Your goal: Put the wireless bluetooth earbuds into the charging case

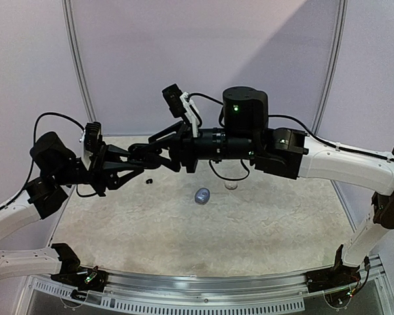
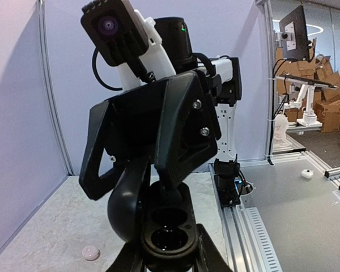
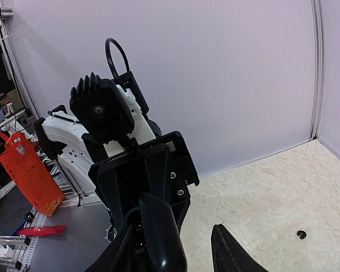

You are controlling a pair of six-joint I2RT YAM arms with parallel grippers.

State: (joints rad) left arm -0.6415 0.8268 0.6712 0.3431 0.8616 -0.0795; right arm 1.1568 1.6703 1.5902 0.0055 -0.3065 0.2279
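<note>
The left pincer (image 2: 169,256) was pressed onto an open black charging case (image 2: 167,218) from both sides and held it up above the worktop (image 1: 269,223). The lid (image 2: 127,207) of the case stood up at one side. Two round sockets showed in the case, but I could not tell whether a bud sat in them. The right pincer (image 1: 156,154) met the case from the opposite side, and its fingers were spread with a gap between them. Lower, on the worktop, a silvery-grey oval thing (image 1: 202,195) lay nearest. A little farther lay a pale round piece (image 1: 231,186). One black earbud (image 1: 149,180) lay alone under the two pincers, outside the case.
</note>
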